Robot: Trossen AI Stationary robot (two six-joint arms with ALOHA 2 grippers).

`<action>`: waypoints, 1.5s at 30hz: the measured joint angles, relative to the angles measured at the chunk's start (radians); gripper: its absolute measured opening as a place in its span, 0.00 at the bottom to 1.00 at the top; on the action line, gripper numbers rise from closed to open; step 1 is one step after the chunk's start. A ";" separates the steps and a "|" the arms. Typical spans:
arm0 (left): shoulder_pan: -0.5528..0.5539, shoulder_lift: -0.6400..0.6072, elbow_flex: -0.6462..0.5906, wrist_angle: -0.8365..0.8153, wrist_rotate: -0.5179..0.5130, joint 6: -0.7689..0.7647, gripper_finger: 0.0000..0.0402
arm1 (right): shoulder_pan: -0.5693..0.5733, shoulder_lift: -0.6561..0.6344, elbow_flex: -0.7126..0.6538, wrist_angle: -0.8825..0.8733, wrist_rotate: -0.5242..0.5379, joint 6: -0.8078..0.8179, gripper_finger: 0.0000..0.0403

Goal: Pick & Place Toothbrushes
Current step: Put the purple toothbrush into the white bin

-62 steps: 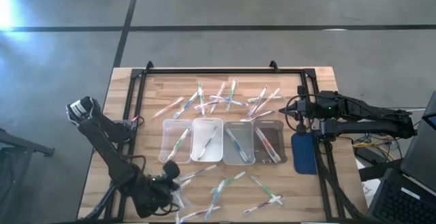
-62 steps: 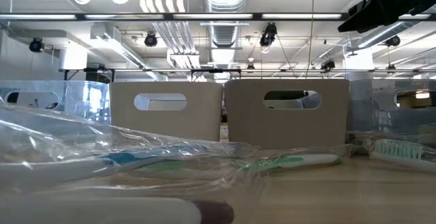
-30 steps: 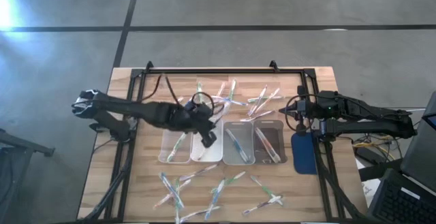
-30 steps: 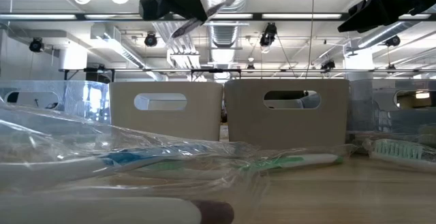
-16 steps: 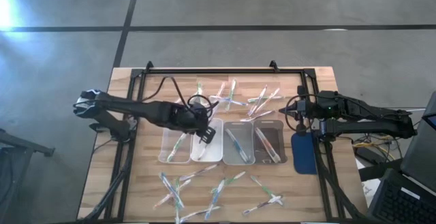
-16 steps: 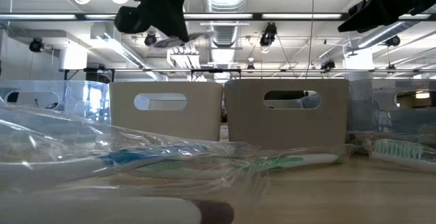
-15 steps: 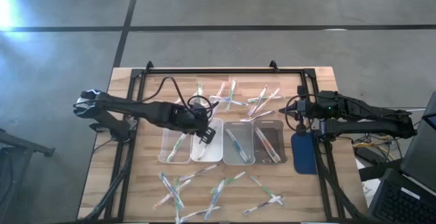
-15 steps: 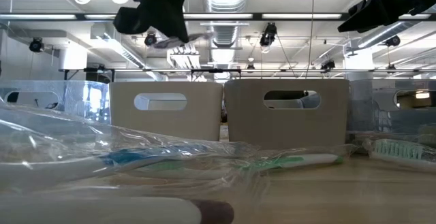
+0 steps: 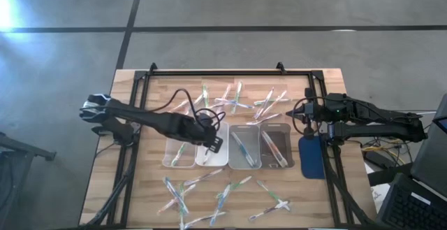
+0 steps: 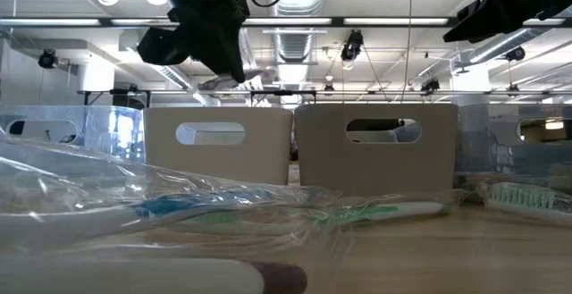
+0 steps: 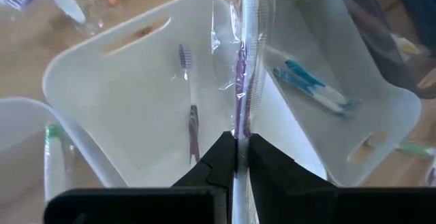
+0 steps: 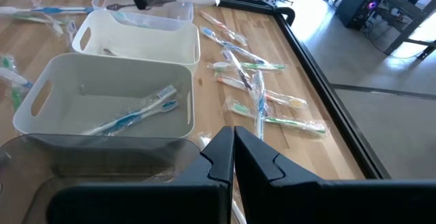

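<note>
The wrapped purple toothbrush (image 11: pixel 241 60) is clamped between my left gripper (image 11: pixel 236 146) fingers, hanging directly above the white tray (image 11: pixel 136 74), the second from my left in the row of 4. That tray already holds a purple brush; I count 1 (image 11: pixel 193 125) in the wrist view. The tray to its right (image 11: pixel 381 108) holds a blue one (image 11: pixel 310 84), and the leftmost tray (image 9: pixel 179 146) shows green. I judge this as mid-task: the carry is done, the release is not.

Remaining work is considerable. A loose cluster of wrapped toothbrushes (image 9: pixel 234 98) lies beyond the trays, and another scatter (image 9: pixel 223 195) lies on the near side of the table.

My right gripper (image 12: pixel 233 149) waits at the right end of the tray row, fingers pressed together and empty, next to a blue pad (image 9: pixel 312 156).

Obstructions: none below the brush. The loose wrapper trails past my fingers and could catch on the tray wall, in my judgement.
</note>
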 joint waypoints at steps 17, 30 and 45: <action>-0.013 0.106 0.000 0.002 0.099 -0.020 0.08 | 0.000 0.001 0.000 0.000 0.000 0.000 0.02; -0.013 0.181 0.004 0.003 0.154 0.031 0.08 | 0.000 0.001 0.000 0.000 0.000 0.000 0.02; -0.007 0.221 0.007 0.006 0.171 0.079 0.08 | 0.000 0.001 0.000 0.000 0.000 0.000 0.02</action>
